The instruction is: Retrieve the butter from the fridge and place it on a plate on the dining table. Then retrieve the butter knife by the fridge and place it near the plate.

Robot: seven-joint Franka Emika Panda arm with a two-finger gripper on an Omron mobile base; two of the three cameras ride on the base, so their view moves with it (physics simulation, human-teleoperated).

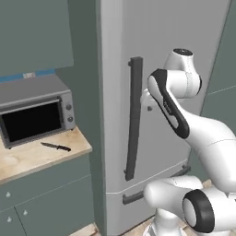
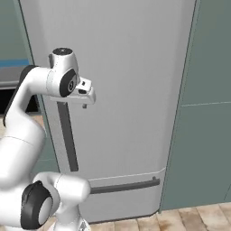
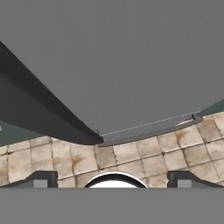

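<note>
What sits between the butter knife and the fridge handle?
In the left base view, bare wooden countertop, then a tall green cabinet panel and the grey edge of the fridge's front. Nothing stands between the butter knife and the handle.

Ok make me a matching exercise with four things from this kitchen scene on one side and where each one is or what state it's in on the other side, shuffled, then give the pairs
Things:
1. butter knife
2. fridge
3. toaster oven
4. gripper

Places or states:
A. open, holding nothing, pointing down the fridge front
B. door shut
C. lying on the wooden worktop
D. standing on the worktop behind the knife

Pairs: 1-C, 2-B, 3-D, 4-A
</note>
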